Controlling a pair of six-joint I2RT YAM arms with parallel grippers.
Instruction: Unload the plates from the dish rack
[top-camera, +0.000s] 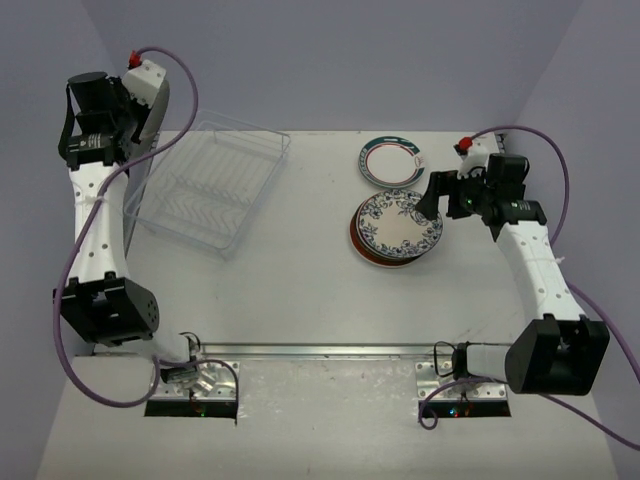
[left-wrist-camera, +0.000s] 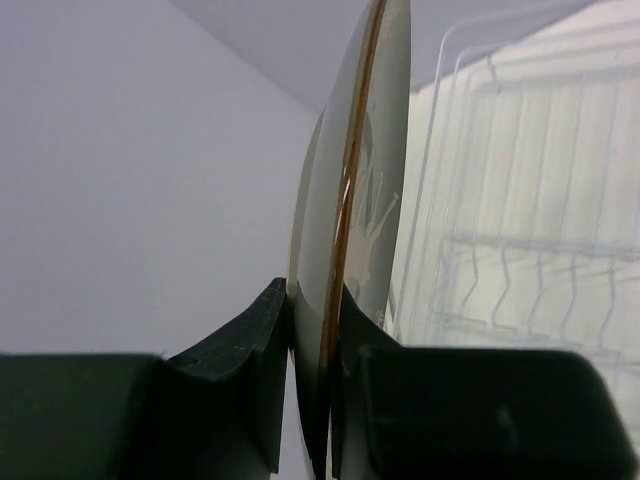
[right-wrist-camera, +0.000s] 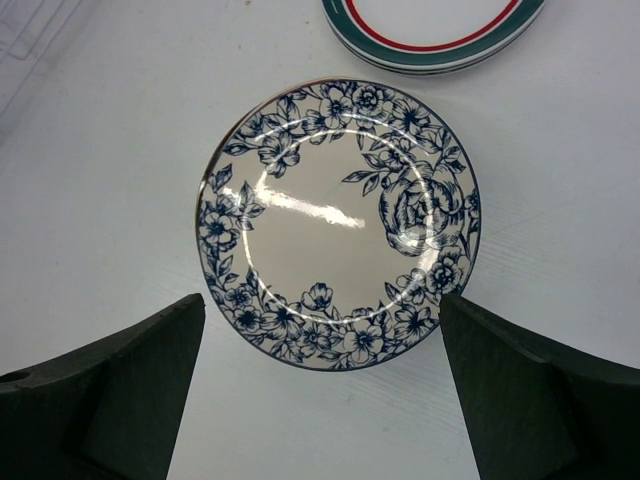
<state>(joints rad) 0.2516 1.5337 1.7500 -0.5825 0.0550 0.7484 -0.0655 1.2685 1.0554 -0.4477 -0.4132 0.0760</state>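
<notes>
My left gripper (left-wrist-camera: 315, 300) is shut on the rim of a plate (left-wrist-camera: 345, 200) with a thin orange edge, held upright and edge-on beside the clear dish rack (left-wrist-camera: 520, 200). In the top view the left gripper (top-camera: 140, 118) is at the rack's far left corner, and the dish rack (top-camera: 210, 185) shows no plates inside. My right gripper (right-wrist-camera: 322, 310) is open over a blue floral plate (right-wrist-camera: 340, 220), without touching it. That plate (top-camera: 397, 222) tops a stack on a red plate (top-camera: 372, 256). A white plate with a teal-red ring (top-camera: 390, 160) lies behind the stack.
The ringed plate (right-wrist-camera: 430, 30) lies on another plate of the same kind. Purple walls close in the table at the back and both sides. A metal rail (top-camera: 330, 352) runs along the near edge between the arm bases.
</notes>
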